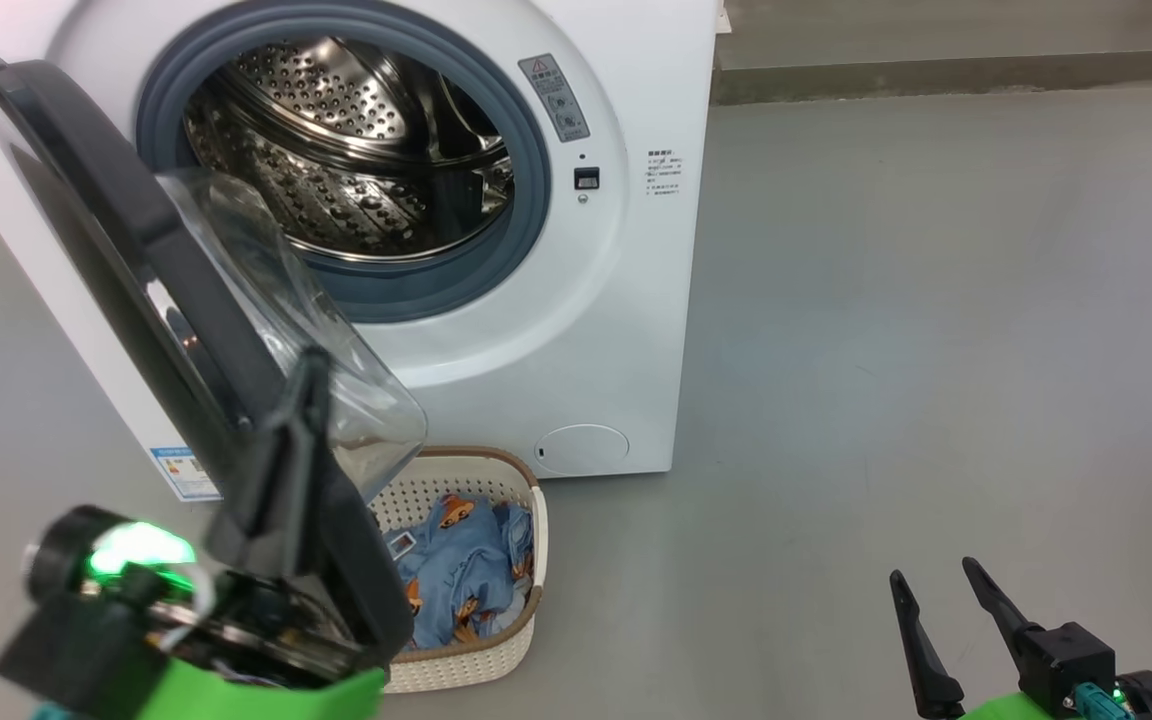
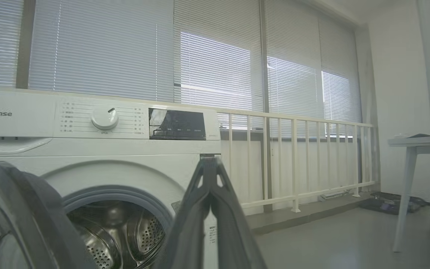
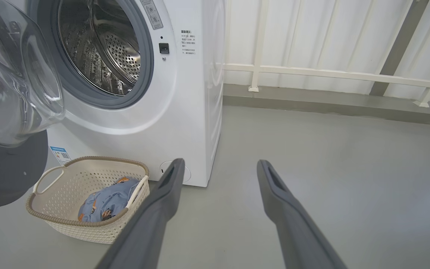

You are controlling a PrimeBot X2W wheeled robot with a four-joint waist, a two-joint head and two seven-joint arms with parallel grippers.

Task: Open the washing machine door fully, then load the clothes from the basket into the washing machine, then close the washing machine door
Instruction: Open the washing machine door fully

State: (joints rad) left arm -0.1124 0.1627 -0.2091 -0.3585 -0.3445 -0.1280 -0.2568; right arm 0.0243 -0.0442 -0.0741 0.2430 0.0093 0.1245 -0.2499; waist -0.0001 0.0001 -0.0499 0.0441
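The left gripper (image 2: 210,163) is pressing its fingers together, the glossy black round door (image 2: 13,209) standing open left of them; the right gripper (image 3: 218,168) is holding its fingers apart.

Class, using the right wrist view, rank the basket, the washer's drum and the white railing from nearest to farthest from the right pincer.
From the right pincer:
1. Basket, low on the left.
2. Drum, upper left, inside the washer.
3. Railing, far back, behind the washer.
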